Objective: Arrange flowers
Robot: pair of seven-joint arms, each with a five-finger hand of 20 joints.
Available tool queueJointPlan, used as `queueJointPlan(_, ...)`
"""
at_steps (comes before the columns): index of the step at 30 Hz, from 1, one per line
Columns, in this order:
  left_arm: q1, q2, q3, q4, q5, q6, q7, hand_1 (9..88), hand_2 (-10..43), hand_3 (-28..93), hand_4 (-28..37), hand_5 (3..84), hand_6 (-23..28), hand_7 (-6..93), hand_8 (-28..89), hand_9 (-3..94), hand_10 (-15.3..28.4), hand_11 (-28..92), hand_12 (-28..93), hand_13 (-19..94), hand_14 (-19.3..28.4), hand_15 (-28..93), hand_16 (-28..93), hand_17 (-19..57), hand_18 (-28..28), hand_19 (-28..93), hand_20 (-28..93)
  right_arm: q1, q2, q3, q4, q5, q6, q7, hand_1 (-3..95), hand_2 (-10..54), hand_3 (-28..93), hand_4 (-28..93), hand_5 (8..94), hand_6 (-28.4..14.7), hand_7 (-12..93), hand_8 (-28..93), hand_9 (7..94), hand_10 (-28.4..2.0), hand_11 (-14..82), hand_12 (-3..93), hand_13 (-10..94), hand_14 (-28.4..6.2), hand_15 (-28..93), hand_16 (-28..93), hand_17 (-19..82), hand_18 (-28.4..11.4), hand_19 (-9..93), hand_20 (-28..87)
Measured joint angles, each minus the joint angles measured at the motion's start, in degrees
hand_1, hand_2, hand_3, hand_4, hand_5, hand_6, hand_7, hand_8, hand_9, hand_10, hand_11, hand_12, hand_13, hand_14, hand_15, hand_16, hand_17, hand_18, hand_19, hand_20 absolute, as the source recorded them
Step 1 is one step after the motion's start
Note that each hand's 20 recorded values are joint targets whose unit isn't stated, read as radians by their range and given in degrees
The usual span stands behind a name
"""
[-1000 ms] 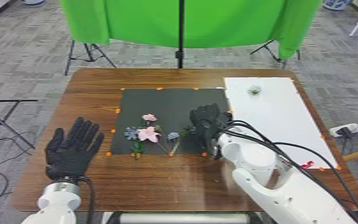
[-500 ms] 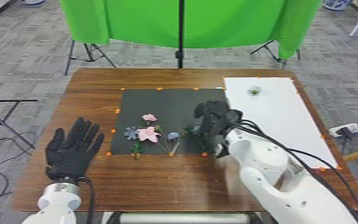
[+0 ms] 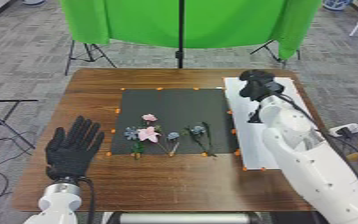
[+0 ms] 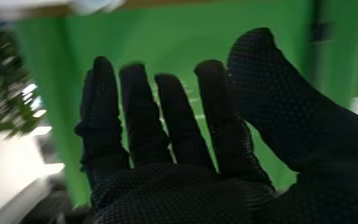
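Observation:
In the head view, my right hand (image 3: 257, 84) is over the far part of the white sheet (image 3: 262, 145), where it covers whatever lies beneath. The right wrist view shows my right hand (image 4: 182, 192) with straight fingers and the thumb apart, holding nothing. On the dark mat (image 3: 165, 105) lie a small pink flower (image 3: 149, 117), a larger pink flower (image 3: 148, 133), a blue-grey flower (image 3: 131, 133), another bluish flower (image 3: 173, 135) and, at their right, a bluish flower with green stems (image 3: 198, 130). My left hand (image 3: 69, 152) is held open above the table beside the mat's left side, fingers straight.
Orange markers line the edges of the mat and sheet on the brown wooden table (image 3: 158, 185). A green cloth (image 3: 131, 25) on a stand hangs beyond the far edge. My right forearm lies across the sheet's right part.
My right hand has moved from the dark mat's right side away to the far part of the white sheet, uncovering the rightmost bluish flower and its stems. The left hand has stayed still.

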Motion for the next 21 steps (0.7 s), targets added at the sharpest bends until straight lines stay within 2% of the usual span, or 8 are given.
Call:
queueJointPlan(2, 0.2, 0.01, -0.04, -0.03, 0.14, -0.36, 0.13, 25.6, 18.6, 76, -28.3, 47.1, 9.7, 11.8, -10, 39.9, 14.7, 22, 9, 29, 15.7, 36, -8, -8.2, 14.0, 37, 12, 2.0, -0.2, 0.7, 3.4, -0.7, 0.6, 0.4, 43.7, -9.5, 86, -28, 37.3, -2.0, 16, -14, 31.2, -12.2, 8.9, 9.6, 27, -15.3, 20, 12, 16, -20.9, 68, 24)
queueJointPlan(5, 0.5, 0.02, -0.04, -0.07, 0.14, -0.58, 0.29, 25.6, 18.7, 76, -28.3, 47.1, 9.7, 11.7, -10, 39.9, 14.7, 22, 9, 29, 15.7, 36, -8, -8.2, 14.0, 37, 12, 5.2, -1.5, 2.1, 8.8, -0.5, -1.6, 1.1, 43.5, -9.5, 85, -28, 35.0, -1.5, 16, -14, 30.2, -12.1, 8.6, 8.7, 27, -14.7, 18, 13, 16, -20.9, 68, 24)
queueJointPlan(10, 0.4, 0.03, 0.18, -0.05, 0.13, -0.76, 0.45, 25.4, 18.7, 76, -28.3, 47.1, 9.7, 11.6, -10, 39.8, 14.8, 22, 9, 29, 15.7, 36, -8, -8.2, 13.9, 37, 12, 11.0, -4.8, 3.2, 18.2, -0.7, -13.6, 0.8, 45.9, -9.5, 80, -28, 33.4, -1.3, 16, -15, 29.9, -12.0, 9.0, 8.1, 29, -14.4, 17, 15, 16, -21.2, 67, 24)
queueJointPlan(12, 0.4, 0.07, 0.32, 0.00, 0.13, -0.83, 0.48, 25.4, 18.7, 76, -28.3, 47.1, 9.7, 11.7, -10, 39.8, 14.8, 22, 9, 29, 15.6, 36, -8, -8.2, 13.9, 36, 12, 12.4, -5.8, 3.4, 20.9, -0.7, -16.8, 0.3, 48.3, -9.5, 77, -28, 34.3, -1.3, 16, -15, 31.7, -11.8, 9.6, 8.1, 32, -14.0, 19, 15, 19, -21.0, 67, 25)
queueJointPlan(16, 0.2, 0.09, 0.47, 0.07, 0.13, -0.91, 0.47, 25.2, 18.5, 76, -28.3, 47.0, 9.7, 11.7, -10, 39.8, 14.8, 22, 9, 29, 15.7, 36, -8, -8.2, 13.9, 36, 12, 13.0, -7.1, 3.5, 22.7, -1.0, -16.9, -0.9, 52.6, -9.5, 69, -28, 35.8, -1.4, 17, -15, 35.1, -11.8, 10.7, 8.8, 39, -13.0, 23, 15, 21, -21.1, 70, 25)
queueJointPlan(18, 0.1, 0.09, 0.51, 0.10, 0.13, -0.95, 0.46, 25.2, 18.5, 76, -28.3, 47.0, 9.7, 11.7, -10, 39.8, 14.8, 22, 9, 29, 15.6, 36, -8, -8.2, 13.9, 36, 12, 12.8, -7.2, 3.5, 22.6, -1.0, -15.9, -1.2, 57.2, -9.5, 60, -28, 38.3, -1.8, 16, -15, 39.3, -11.5, 11.5, 10.1, 44, -12.2, 29, 15, 23, -21.4, 73, 27)
queueJointPlan(21, 0.1, 0.09, 0.51, 0.11, 0.13, -0.95, 0.46, 25.1, 18.3, 76, -28.3, 47.0, 9.8, 11.6, -10, 39.8, 14.8, 22, 9, 29, 15.6, 36, -8, -8.2, 13.9, 36, 12, 12.4, -7.3, 3.5, 22.4, -0.4, -13.3, -1.2, 57.0, -9.5, 61, -28, 49.1, -0.6, 19, -15, 51.3, -11.8, 14.9, 12.7, 52, -10.2, 37, 14, 24, -20.8, 76, 28)
